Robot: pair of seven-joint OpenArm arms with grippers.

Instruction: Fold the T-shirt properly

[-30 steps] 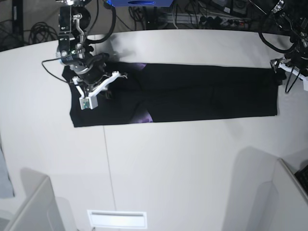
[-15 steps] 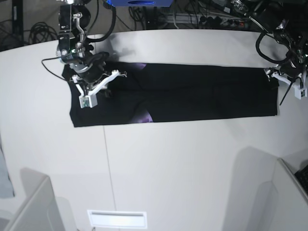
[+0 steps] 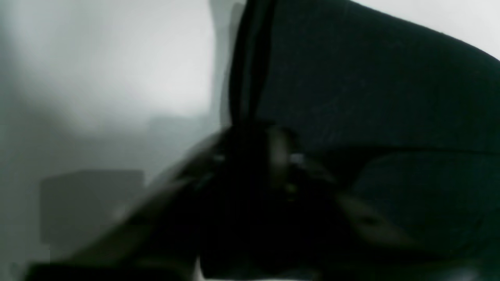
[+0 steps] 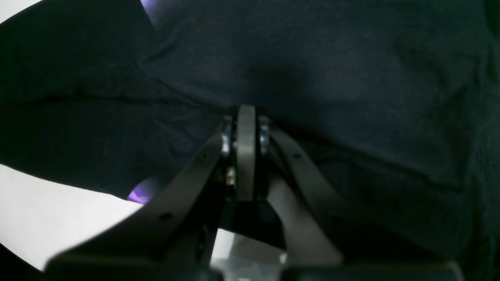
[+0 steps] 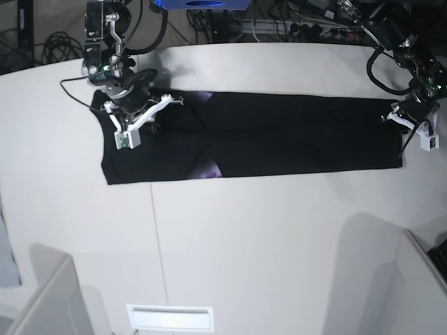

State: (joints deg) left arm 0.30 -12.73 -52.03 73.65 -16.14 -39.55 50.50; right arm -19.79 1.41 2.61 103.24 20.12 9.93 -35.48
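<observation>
The black T-shirt point(image 5: 279, 136) lies as a long folded strip across the table, with bits of purple print point(image 5: 208, 169) showing. My right gripper point(image 5: 135, 120) is over the strip's left end. In the right wrist view the right gripper point(image 4: 245, 111) is shut, its tips against the cloth point(image 4: 351, 78) where creases meet. My left gripper point(image 5: 412, 128) is at the strip's right edge. The left wrist view is blurred; the left gripper point(image 3: 258, 136) looks shut beside the cloth's edge point(image 3: 246, 58). Whether either pinches cloth does not show.
The white table point(image 5: 265, 237) has a seam running forward from the shirt's front edge. Grey partitions stand at the front left point(image 5: 49, 300) and front right point(image 5: 419, 286). Cables and gear point(image 5: 293, 21) lie behind the table.
My right gripper has moved toward the back of the table over the shirt's left end. My left gripper has moved down at the shirt's right edge. The shirt has barely shifted.
</observation>
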